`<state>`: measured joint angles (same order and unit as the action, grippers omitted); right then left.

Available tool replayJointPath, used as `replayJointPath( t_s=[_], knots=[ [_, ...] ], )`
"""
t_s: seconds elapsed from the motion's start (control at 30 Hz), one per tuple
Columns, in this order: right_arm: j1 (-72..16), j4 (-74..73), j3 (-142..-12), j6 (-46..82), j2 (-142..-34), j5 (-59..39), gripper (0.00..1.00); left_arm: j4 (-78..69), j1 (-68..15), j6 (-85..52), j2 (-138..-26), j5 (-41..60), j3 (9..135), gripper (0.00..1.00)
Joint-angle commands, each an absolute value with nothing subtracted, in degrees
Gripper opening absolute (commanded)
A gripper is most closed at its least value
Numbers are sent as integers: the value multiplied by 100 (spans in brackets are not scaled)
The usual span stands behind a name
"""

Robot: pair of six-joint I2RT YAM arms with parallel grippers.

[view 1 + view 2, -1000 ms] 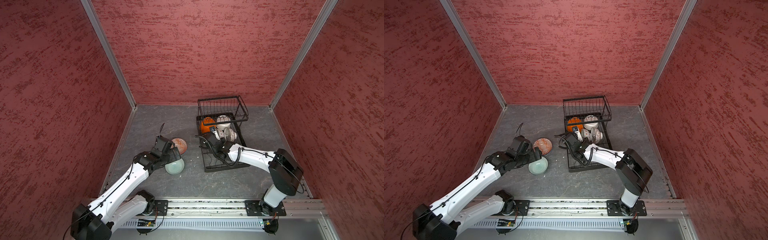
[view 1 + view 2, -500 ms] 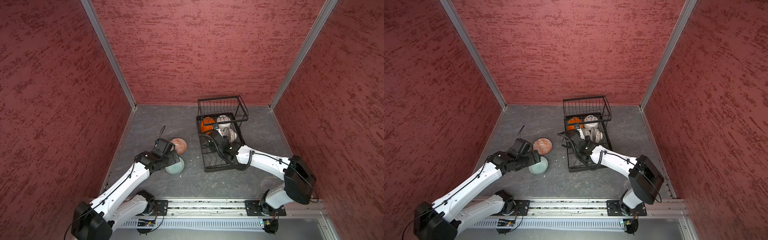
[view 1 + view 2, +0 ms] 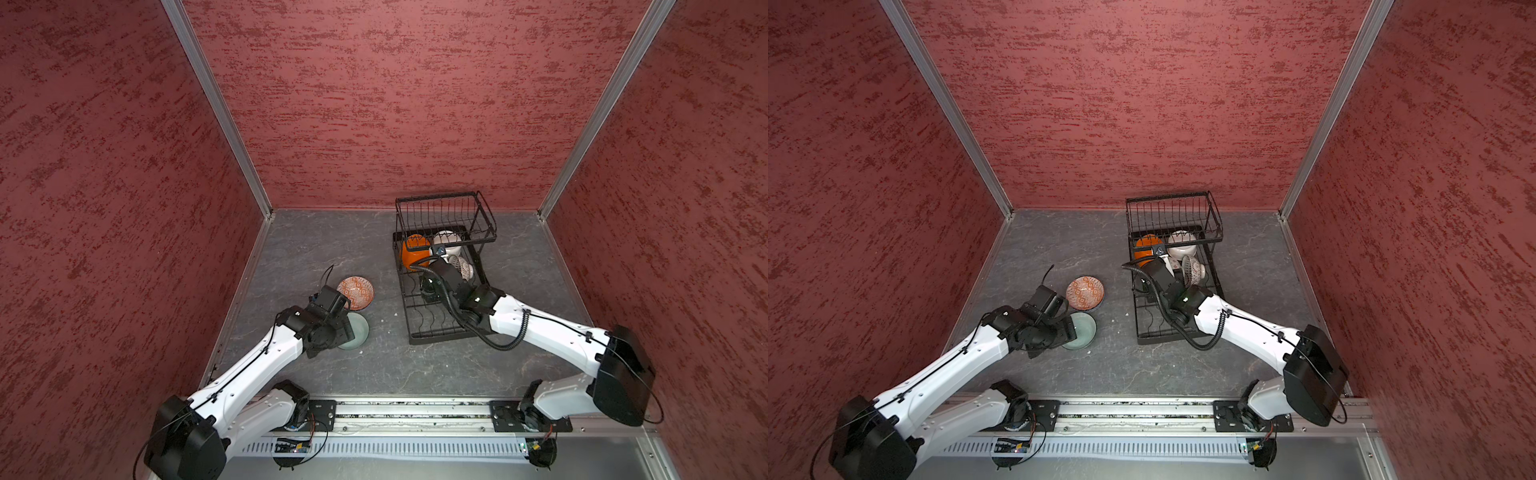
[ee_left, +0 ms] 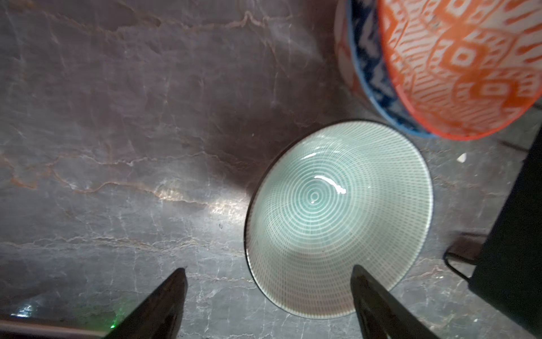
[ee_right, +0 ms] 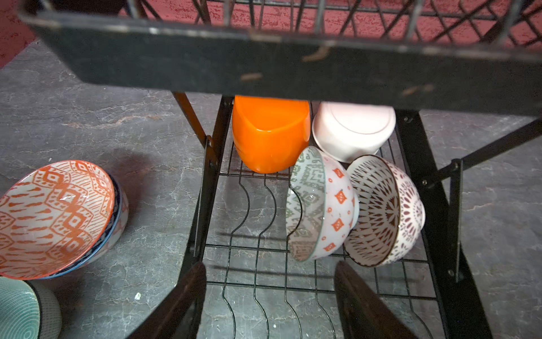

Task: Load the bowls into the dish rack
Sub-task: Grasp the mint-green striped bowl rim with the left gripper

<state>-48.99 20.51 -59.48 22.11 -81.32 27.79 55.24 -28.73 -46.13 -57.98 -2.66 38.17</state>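
1. We see the left fingers (image 4: 164,308) apart and holding nothing. In the left wrist view one finger is over the inside of the pale grey-green bowl (image 4: 337,217), and the other is outside its rim, over the bare grey surface (image 4: 117,117).
2. That bowl stands upright on the surface, outside the dish rack (image 5: 293,67). In both top views the rack lies at its 3 o'clock.
3. At 12 o'clock of the grey-green bowl, just beside it, the red-orange patterned bowl (image 3: 355,291) sits nested in a blue patterned bowl (image 4: 366,67) on the surface. We cannot tell whether this stack touches the grey-green bowl.
4. The right fingers (image 5: 181,308) are apart and empty, above the curved dividers of the rack's flat base.
5. Four bowls lie on the base at its 12 o'clock end, below the raised basket. The plain orange bowl (image 5: 269,135) has the plain white bowl (image 5: 352,129) at its 3 o'clock.
6. At 6 o'clock of the white bowl, two patterned bowls stand on edge, touching. One is the diamond-patterned bowl (image 5: 334,205), and the dark-patterned bowl (image 5: 387,211) is at its 3 o'clock.
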Motion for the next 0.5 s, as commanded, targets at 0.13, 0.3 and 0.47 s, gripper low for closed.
replayJointPath(
  t_s=[0.13,0.3,0.47],
  knots=[
    [-4927,1898,-5885,2303,-8077,2541,71,5247,-2936,-4781,-5982,-117,3622,67],
    [-4930,1907,-5897,2329,-8123,2457,71,5102,-2935,-4734,-6060,-105,3597,49],
    [-4930,1912,-5928,2355,-8206,2384,72,5036,-2933,-4689,-6118,-103,3564,37]
  ],
)
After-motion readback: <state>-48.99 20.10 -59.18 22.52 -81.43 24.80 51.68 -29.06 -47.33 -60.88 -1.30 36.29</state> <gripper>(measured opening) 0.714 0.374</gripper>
